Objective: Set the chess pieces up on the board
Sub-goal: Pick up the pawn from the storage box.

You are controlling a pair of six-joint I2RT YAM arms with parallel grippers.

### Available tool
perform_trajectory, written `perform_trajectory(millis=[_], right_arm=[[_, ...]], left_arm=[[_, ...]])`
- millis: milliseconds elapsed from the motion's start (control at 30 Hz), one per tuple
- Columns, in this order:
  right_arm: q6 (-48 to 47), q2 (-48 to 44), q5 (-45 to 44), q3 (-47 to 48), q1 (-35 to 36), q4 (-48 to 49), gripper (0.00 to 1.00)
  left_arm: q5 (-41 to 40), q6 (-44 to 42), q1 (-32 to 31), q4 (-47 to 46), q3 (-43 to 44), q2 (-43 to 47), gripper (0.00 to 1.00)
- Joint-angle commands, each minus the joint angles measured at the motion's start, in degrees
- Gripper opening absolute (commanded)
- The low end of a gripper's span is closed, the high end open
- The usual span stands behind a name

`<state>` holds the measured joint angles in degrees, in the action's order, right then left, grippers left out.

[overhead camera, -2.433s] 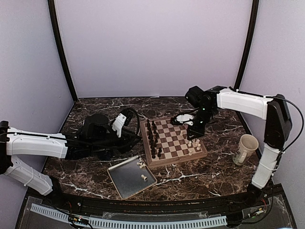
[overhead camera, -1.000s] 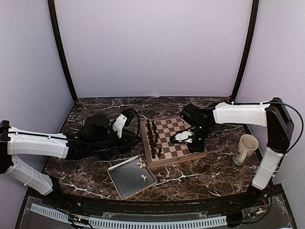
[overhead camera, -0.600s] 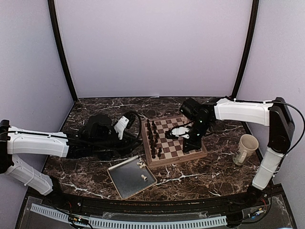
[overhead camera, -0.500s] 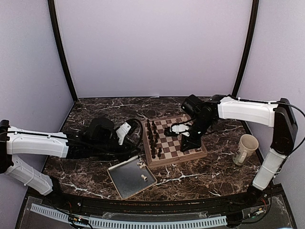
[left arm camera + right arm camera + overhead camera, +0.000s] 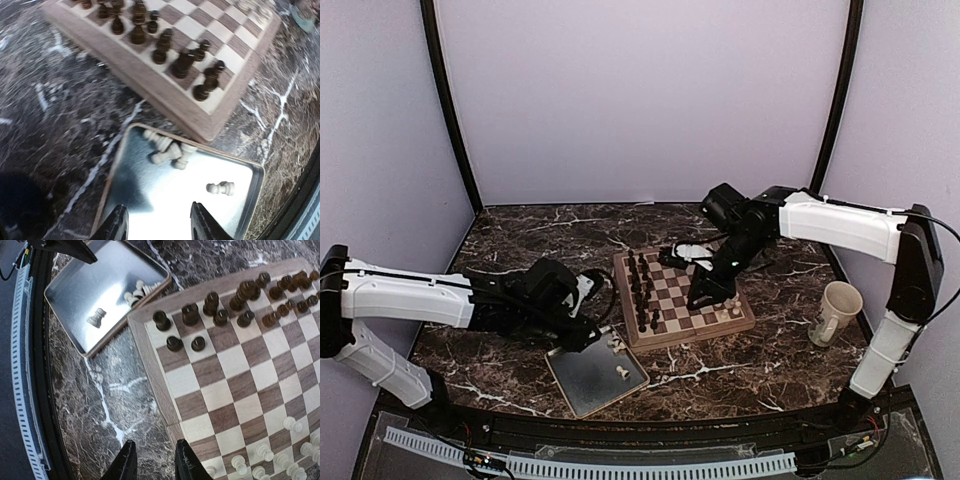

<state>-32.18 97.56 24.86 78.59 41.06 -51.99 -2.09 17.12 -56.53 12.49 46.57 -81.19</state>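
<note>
Left claw is spread and empty, hanging over the tray. Right claw is also spread and empty, above the board's near-right part.

Table: dark marble. Board has dark pieces down its left side. Some cream pieces already stand along its right edge.

The tray sits just beside the board's near-left corner. The loose cream ones are in it: a heap against the wall nearest the board, and a lone piece farther from the board, on its side.

Key relation: Left claw is the closer arm, with the heap ahead of it toward the board. The lone piece's long axis looks roughly in line with the fingers' closing direction. My read is the wrist needs a turn before pinching it.
</note>
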Motion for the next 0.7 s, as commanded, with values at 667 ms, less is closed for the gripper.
perform_trajectory(millis=[667], right_arm=[[17.2,24.2,-15.6,18.5,25.5,5.0,0.33]], left_arm=[[-21.1,18.2,9.4,7.9,-4.5,27.0,0.54]])
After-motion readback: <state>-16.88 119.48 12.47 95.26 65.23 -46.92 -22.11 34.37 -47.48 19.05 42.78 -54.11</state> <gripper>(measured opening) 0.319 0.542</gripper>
